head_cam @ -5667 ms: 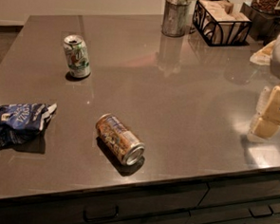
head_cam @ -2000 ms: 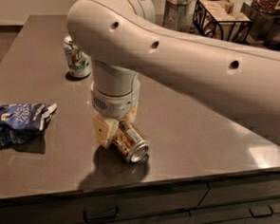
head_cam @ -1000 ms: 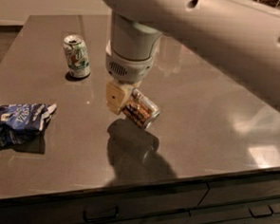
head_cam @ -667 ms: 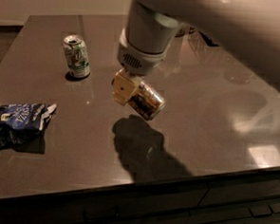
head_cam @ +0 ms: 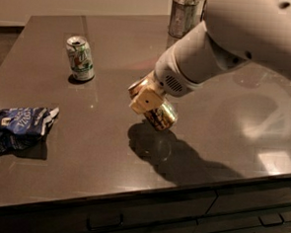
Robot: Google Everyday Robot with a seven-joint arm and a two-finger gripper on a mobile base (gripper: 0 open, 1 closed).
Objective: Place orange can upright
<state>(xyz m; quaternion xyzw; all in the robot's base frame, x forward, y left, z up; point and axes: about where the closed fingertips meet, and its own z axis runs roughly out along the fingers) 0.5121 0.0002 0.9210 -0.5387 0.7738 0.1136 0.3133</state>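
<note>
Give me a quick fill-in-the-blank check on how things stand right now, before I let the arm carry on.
1. The gripper is shut on the orange can, holding it ____ the table, over its own shadow.
2. The orange can is ____ rather than upright.
3. The green-and-white can stands ____ on the table's left side.
4. The crumpled bag near the left edge is ____ in colour.

Missing words: above; tilted; upright; blue.
</note>
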